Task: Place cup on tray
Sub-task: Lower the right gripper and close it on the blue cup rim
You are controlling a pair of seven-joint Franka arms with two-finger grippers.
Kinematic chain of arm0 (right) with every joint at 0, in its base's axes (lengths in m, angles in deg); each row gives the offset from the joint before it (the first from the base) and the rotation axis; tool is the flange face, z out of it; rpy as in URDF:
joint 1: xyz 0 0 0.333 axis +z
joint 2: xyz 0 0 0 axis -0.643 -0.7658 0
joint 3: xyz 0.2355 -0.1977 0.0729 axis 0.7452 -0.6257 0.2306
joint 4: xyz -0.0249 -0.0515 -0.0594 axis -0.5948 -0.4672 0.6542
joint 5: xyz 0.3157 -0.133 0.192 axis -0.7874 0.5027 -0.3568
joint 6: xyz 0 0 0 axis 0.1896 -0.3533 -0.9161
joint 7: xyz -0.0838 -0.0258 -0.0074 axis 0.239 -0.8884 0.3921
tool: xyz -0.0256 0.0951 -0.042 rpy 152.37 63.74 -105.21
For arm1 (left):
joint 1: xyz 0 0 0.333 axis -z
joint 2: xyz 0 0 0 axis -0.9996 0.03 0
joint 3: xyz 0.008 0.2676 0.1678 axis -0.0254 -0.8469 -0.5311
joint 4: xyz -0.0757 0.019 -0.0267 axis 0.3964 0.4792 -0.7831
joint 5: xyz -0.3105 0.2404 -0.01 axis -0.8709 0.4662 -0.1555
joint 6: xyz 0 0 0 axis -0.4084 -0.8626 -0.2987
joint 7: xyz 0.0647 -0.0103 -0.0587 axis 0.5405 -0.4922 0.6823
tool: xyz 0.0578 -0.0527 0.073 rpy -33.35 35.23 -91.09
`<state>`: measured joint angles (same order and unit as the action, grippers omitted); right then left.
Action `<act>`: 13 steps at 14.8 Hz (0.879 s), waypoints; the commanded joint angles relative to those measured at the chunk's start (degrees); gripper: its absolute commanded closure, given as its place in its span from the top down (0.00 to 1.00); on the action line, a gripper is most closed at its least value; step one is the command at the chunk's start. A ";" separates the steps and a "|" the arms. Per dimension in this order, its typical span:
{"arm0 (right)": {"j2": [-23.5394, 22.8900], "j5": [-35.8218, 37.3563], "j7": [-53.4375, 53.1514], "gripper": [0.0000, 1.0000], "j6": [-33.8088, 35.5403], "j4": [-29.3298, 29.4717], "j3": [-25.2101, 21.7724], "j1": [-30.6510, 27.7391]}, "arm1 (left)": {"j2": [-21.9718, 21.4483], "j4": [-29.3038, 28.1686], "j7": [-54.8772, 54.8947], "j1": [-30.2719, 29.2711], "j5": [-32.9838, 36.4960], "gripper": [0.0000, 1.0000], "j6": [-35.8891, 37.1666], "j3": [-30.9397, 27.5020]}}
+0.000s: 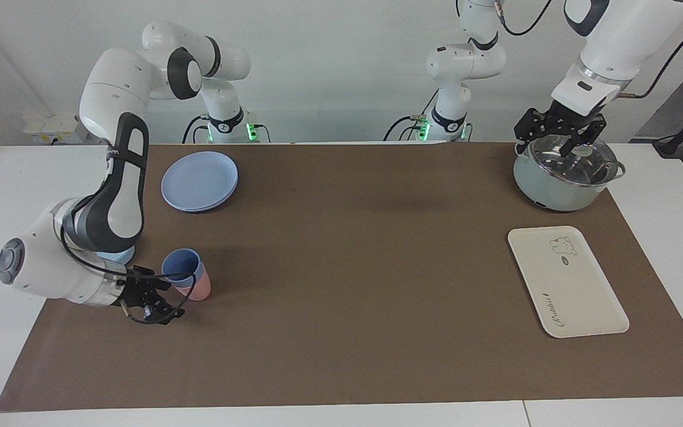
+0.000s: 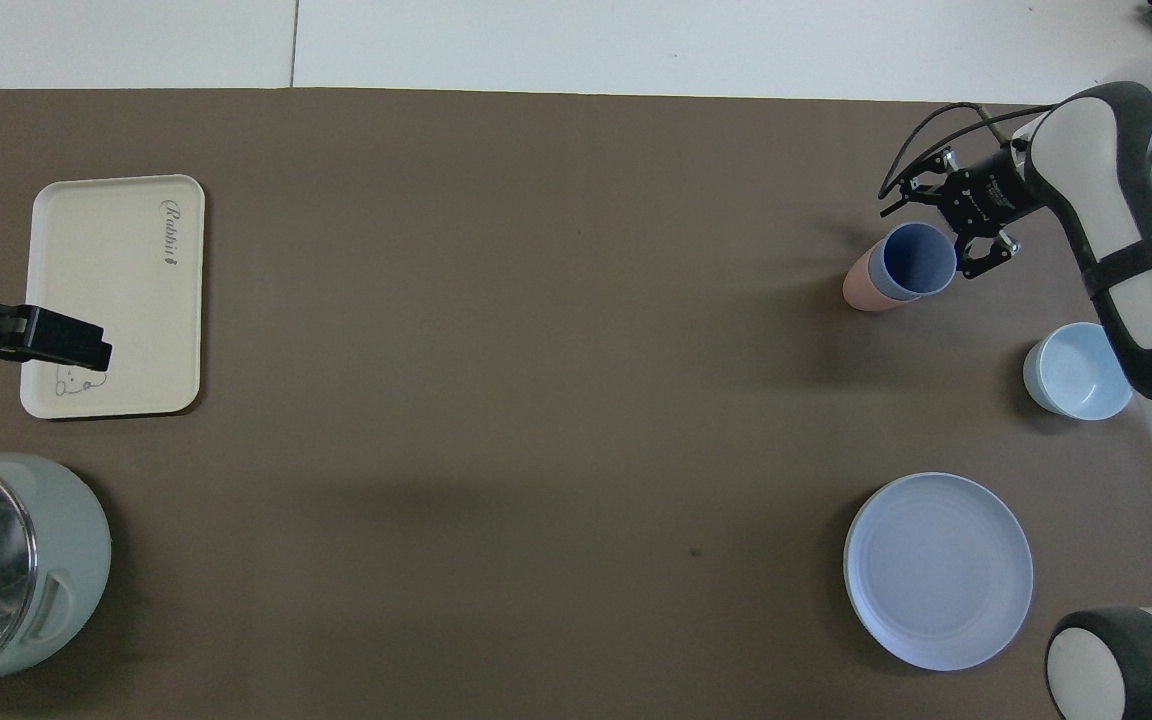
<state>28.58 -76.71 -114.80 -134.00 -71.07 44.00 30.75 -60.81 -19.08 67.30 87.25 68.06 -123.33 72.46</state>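
Note:
The periwinkle-blue cup point(image 1: 180, 268) point(image 2: 918, 258) stands upright, nested inside a pink cup point(image 1: 199, 289) point(image 2: 858, 285), toward the right arm's end of the table. My right gripper point(image 1: 168, 301) point(image 2: 928, 234) is low and points mostly down right beside the cups, open, its fingers spread toward the blue cup; I cannot tell whether they touch it. The cream tray point(image 1: 567, 281) point(image 2: 116, 295) lies flat with nothing on it toward the left arm's end. My left gripper point(image 1: 555, 137) waits open high over the tray, holding nothing.
A pale green pot point(image 1: 561, 184) point(image 2: 6, 560) with a glass lid sits nearer the robots than the tray. A round blue plate point(image 1: 199, 181) point(image 2: 936, 570) and a light-blue bowl point(image 2: 1079, 370) lie nearer the robots than the cups; the right arm partly hides the bowl in the facing view.

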 commanded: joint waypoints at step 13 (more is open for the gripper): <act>8.35 -13.51 -2.42 0.00 0.90 -19.20 0.53 -1.72 | -0.80 -0.86 -0.45 -0.38 -0.57 1.00 0.23 0.10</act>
<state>33.39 -86.95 -116.55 -133.54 -84.77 43.99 29.75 -60.81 -19.08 67.31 87.25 68.06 -123.33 72.46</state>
